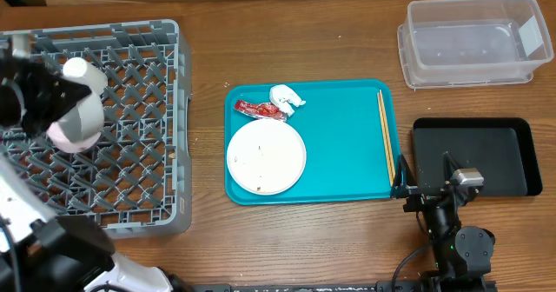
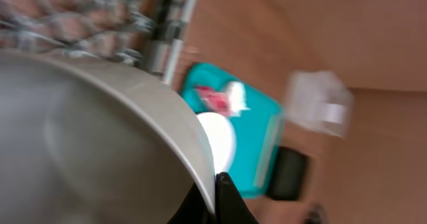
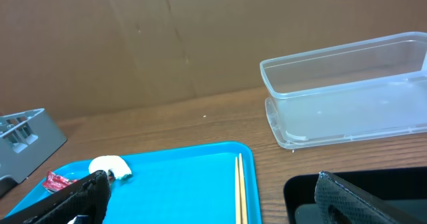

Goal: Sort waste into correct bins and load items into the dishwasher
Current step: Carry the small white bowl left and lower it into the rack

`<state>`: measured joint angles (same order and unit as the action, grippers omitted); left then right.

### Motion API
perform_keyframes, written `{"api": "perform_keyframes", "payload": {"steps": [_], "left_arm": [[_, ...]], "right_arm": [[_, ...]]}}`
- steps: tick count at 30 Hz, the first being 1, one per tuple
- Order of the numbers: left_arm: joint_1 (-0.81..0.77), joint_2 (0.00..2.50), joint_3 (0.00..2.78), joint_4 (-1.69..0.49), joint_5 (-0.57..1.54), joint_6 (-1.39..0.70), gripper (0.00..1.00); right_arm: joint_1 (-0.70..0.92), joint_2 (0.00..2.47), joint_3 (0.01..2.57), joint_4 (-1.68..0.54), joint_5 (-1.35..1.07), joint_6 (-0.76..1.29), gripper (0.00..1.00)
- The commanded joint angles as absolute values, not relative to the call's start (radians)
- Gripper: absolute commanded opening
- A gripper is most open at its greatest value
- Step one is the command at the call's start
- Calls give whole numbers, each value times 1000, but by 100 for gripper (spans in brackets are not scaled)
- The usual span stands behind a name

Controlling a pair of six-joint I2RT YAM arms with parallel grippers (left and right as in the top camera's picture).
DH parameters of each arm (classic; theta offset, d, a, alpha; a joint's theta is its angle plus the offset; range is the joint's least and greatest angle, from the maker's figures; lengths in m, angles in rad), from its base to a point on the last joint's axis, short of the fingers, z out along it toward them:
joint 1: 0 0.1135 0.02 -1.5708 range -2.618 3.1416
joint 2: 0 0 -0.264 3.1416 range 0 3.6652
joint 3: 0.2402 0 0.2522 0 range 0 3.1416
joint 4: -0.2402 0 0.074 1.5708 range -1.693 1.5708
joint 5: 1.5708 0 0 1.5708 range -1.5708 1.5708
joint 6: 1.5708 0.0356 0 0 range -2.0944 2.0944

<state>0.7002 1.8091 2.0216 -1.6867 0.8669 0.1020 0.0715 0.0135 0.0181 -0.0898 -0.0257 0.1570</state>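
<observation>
My left gripper (image 1: 52, 101) hangs over the grey dishwasher rack (image 1: 139, 153), shut on the rim of a white-pinkish bowl (image 1: 76, 122). The left wrist view is blurred: the bowl (image 2: 87, 151) fills its lower left, and black fingertips (image 2: 227, 194) pinch its rim. On the teal tray (image 1: 347, 166) lie a white plate (image 1: 266, 156) with crumbs, a red wrapper (image 1: 261, 109), a white tissue (image 1: 287, 96) and chopsticks (image 1: 385, 136). My right gripper (image 1: 426, 181) stands open and empty between the teal tray and the black tray (image 1: 486, 153). In the right wrist view it (image 3: 213, 207) straddles the chopsticks (image 3: 240, 191).
A clear plastic tub (image 1: 473, 40) sits at the back right, behind the black tray. The rack fills the left side of the wooden table. A brown cardboard wall (image 3: 167, 44) rises behind the table.
</observation>
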Motion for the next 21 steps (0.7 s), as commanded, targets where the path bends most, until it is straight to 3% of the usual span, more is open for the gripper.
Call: {"api": "perform_keyframes", "payload": {"steps": [1,6,13,21], "left_arm": [[796,1813,1831,-1689,1207,344,4],[904,1835,1574,-1663,1444,583,4],[1029,1847,1348,-1508,1550,591,4],[1115,1847,1284,-1385,1560,583,4]], "right_arm": [[66,3,8,-84,-20,160,100],[66,3,8,-84,-20,160,100],[66,3,8,-84,-20,160,100],[66,3,8,-84,-20,160,100]]}}
